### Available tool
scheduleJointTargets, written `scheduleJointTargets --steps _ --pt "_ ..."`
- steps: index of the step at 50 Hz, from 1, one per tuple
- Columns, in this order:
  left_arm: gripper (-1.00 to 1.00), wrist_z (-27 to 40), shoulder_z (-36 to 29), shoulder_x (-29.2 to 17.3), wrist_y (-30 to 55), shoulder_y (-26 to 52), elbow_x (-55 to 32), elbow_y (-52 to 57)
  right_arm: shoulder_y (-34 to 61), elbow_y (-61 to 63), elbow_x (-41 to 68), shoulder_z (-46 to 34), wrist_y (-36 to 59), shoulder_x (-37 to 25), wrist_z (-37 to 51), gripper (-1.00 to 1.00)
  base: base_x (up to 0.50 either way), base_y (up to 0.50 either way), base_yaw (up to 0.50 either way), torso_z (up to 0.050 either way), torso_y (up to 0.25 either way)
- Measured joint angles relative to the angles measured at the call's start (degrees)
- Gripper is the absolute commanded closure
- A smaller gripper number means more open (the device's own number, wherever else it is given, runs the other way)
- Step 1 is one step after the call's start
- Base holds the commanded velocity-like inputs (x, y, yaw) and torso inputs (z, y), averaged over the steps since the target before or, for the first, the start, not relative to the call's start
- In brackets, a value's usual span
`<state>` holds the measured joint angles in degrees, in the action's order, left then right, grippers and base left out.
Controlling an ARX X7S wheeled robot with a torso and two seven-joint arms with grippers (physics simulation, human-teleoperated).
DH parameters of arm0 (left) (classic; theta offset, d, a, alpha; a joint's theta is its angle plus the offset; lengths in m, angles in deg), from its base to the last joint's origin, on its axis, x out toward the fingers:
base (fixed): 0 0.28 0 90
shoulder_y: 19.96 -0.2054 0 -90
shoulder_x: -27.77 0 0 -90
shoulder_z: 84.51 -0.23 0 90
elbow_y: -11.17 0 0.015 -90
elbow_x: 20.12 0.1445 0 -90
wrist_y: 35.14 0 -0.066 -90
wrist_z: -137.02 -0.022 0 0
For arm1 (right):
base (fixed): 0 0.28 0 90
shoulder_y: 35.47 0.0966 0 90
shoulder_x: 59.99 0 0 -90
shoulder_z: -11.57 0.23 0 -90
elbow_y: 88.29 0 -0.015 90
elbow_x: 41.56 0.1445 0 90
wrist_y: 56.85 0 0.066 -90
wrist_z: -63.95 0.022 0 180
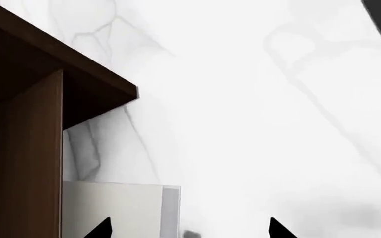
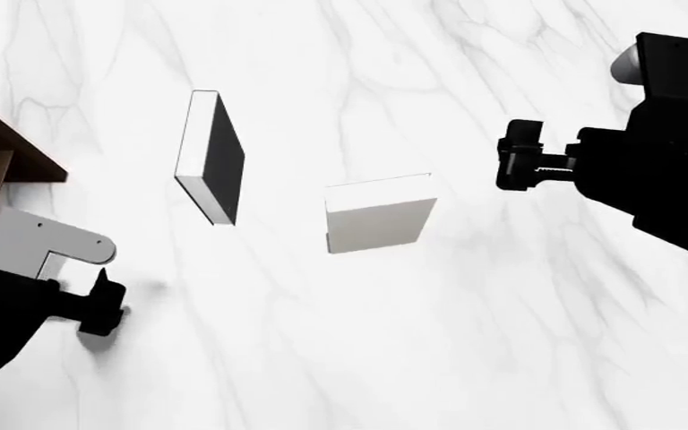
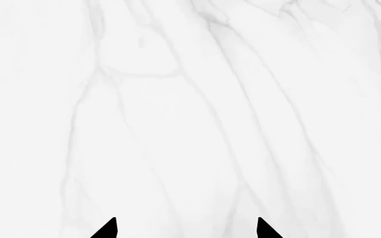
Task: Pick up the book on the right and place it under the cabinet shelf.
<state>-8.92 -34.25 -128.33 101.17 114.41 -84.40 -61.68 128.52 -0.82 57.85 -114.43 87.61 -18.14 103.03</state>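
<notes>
Hovering empty above the marble, the right hand (image 2: 515, 167) spreads apart beside the book (image 2: 380, 213).

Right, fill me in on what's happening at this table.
Nothing is held yet. The grey book lies on the marble table, right of a black-faced book. The right gripper hovers open beside it, not touching. The left gripper sits open near the brown cabinet, where another light book stands.

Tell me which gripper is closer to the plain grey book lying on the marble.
Right. The right gripper hovers just right of the book, slightly farther back; the left gripper sits far to its left, nearer the robot.
</notes>
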Motion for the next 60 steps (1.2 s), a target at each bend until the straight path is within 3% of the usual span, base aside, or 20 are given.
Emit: scheduleJointTargets --steps 25,60 --pt "-1.0 1.4 2.4 -1.3 -0.2 1.4 -2.9 5.1 -0.2 0.6 0.5 0.5 -0.4 -0.7 0.3 -1.0 0.0 0.0 0.0 0.0 0.0" --pt "-1.0 1.3 5.8 -1.5 5.1 10.8 -6.1 9.8 1.0 0.4 1.2 0.6 -0.2 -0.6 0.7 -1.0 0.0 0.0 0.0 0.0 0.0"
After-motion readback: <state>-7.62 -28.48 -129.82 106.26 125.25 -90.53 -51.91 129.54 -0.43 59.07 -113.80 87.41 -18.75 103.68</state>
